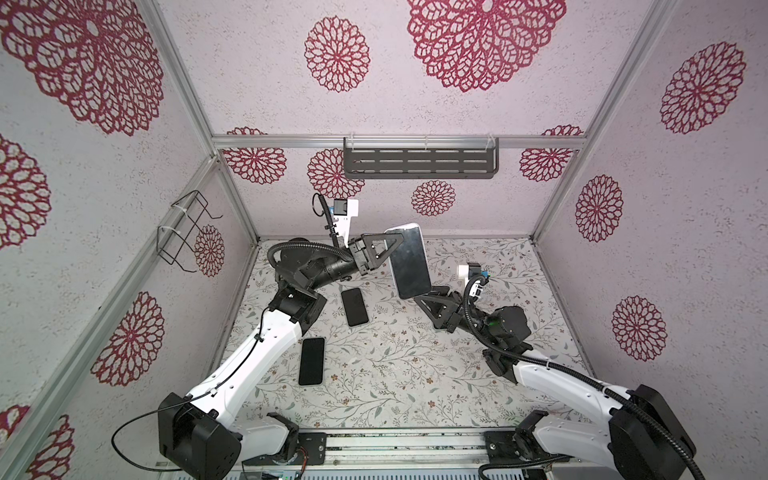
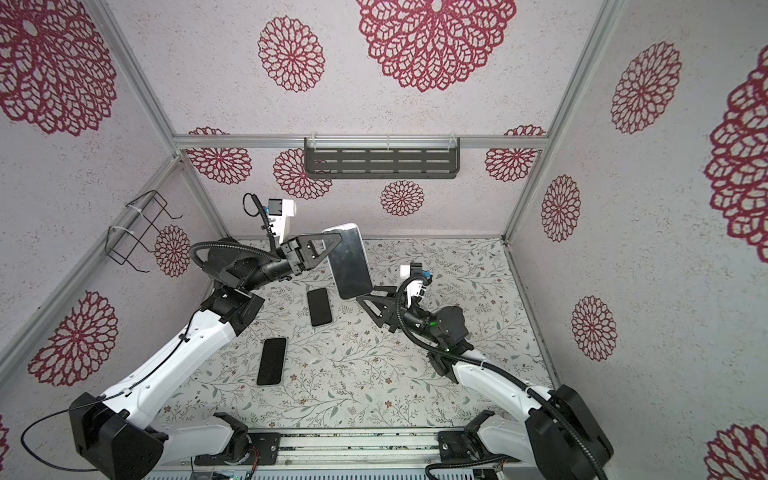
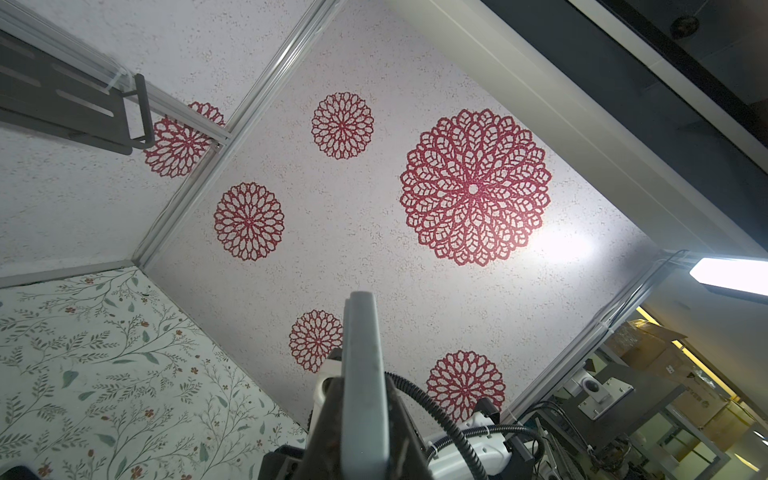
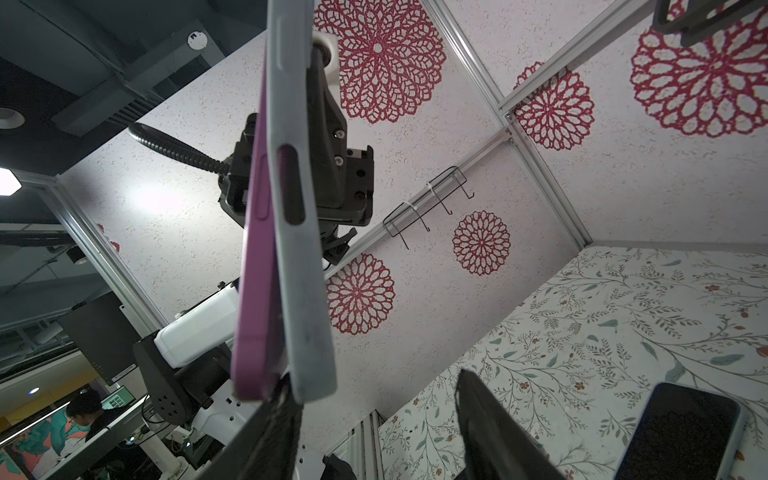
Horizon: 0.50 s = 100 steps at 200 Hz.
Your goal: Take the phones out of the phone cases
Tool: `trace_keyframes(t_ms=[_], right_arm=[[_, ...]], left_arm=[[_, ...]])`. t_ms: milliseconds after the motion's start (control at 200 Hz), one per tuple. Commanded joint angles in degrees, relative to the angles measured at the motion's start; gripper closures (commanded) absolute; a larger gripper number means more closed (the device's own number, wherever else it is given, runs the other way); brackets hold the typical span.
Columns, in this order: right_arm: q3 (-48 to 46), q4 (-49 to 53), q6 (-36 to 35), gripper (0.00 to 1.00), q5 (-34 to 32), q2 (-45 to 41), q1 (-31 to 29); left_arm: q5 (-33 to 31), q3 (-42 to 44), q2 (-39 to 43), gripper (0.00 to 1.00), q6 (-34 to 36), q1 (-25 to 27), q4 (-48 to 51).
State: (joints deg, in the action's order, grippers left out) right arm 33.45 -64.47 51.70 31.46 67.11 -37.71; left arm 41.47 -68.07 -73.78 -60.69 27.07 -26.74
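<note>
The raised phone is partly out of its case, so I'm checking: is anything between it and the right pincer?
Nothing visible. The phone ends right beside one finger of the open right pincer; the left pincer is shut on the case further up.

You worked in a lab. An aluminium frame held papered walls; a monitor and boxes stood outside.

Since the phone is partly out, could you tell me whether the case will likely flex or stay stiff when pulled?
The case probably flexes: one end has peeled off the phone. Its matte skin looks grippy, not slippery. Clamped at one edge by the left end effector, it may twist.
</note>
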Motion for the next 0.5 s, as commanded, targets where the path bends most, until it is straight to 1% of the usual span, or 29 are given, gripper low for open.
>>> trace_keyframes(t_ms=[0, 235, 380, 495], right_arm=[[3.09, -3.15, 0.75, 0.40, -2.18, 0.21, -0.12], [2.54, -2.82, 1.16, 0.40, -2.10, -0.90, 0.61], [2.10, -2.36, 1.53, 0.46, -1.29, -1.88, 0.89], [1.32, -2.48, 2.07, 0.49, -0.80, -2.44, 0.98]], left_arm=[[1.50, 0.63, 1.01, 1.00, -1.24, 1.31, -3.59], [0.97, 3.09, 1.96, 1.00, -1.07, 1.58, -1.09], [0.19, 3.89, 2.58, 1.00, 0.38, 1.51, 2.22], [0.04, 4.43, 2.59, 1.00, 0.31, 1.45, 2.56]])
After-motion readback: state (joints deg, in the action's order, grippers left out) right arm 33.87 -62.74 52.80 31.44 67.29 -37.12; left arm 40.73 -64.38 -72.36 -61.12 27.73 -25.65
